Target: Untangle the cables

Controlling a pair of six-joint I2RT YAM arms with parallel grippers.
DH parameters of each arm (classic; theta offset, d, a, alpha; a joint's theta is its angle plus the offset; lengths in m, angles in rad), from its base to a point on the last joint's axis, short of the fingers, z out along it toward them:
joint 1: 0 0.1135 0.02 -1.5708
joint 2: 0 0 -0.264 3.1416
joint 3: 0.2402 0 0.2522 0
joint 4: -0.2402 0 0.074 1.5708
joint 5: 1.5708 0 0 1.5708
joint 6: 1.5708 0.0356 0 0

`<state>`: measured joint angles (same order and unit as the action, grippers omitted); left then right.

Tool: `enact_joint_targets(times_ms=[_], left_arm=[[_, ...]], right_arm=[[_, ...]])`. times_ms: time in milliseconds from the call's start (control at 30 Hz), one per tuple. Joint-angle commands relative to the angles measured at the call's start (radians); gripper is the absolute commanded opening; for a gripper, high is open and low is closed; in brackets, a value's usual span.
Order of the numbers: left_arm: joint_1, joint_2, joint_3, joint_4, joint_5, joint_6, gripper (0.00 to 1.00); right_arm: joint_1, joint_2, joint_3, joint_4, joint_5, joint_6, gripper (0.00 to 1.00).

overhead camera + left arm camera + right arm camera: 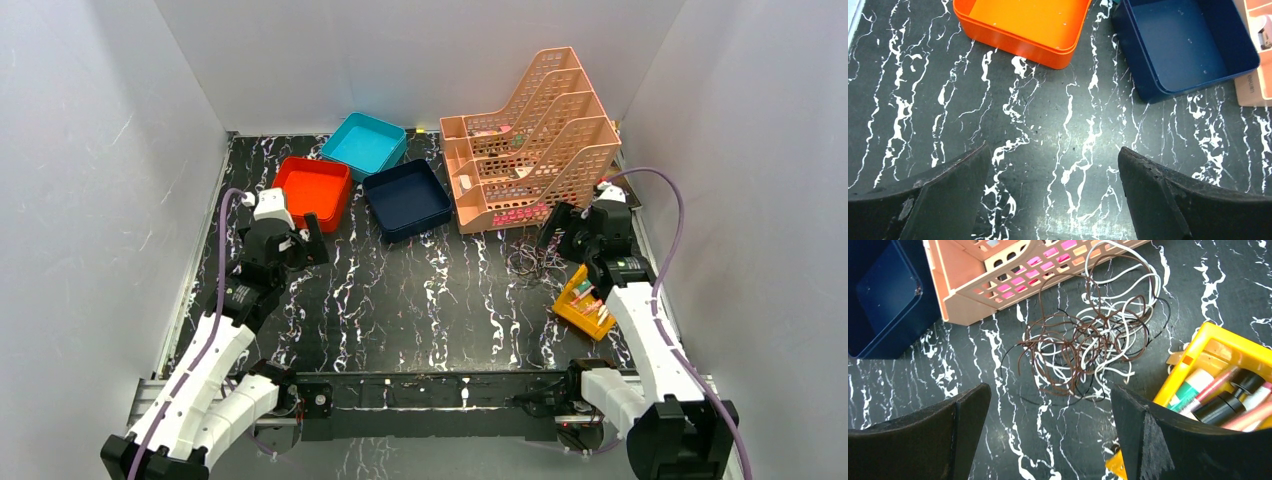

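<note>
The cables (1088,335) lie in one tangled bunch of brown, white and black strands on the black marbled table, just in front of the peach rack; in the top view the cables (530,262) show small at the right. My right gripper (1050,395) is open and empty, hovering just short of the bunch, with nothing between its fingers. In the top view the right gripper (562,232) sits beside the bunch. My left gripper (1054,157) is open and empty over bare table at the left, far from the cables; it also shows in the top view (305,240).
A peach tiered rack (525,140) stands at the back right. A yellow bin (1223,365) of markers sits right of the cables. An orange tray (312,190), a teal tray (363,143) and a navy tray (405,198) sit at the back. White walls enclose the table.
</note>
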<state>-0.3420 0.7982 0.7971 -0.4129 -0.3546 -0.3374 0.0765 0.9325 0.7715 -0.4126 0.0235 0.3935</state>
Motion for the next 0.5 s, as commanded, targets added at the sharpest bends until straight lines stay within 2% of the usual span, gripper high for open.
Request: enact_joint_targets(times_ms=[0,200,467], left_arm=[[0.006,-0.048,-0.01,-0.042,-0.021,0.056,0.98],[0.006,-0.074,-0.013,-0.047,-0.03,0.055,0.98],[0.006,-0.081,-0.013,-0.052,-0.051,0.061,0.98]], right_arm=[[-0.006,0.047,-0.063,0.239,0.031,0.007,0.98],[-0.007,0.178,-0.052,0.256,0.12,-0.026,0.98],[-0.001,0.291,-0.075,0.38,0.093,-0.034,0.98]])
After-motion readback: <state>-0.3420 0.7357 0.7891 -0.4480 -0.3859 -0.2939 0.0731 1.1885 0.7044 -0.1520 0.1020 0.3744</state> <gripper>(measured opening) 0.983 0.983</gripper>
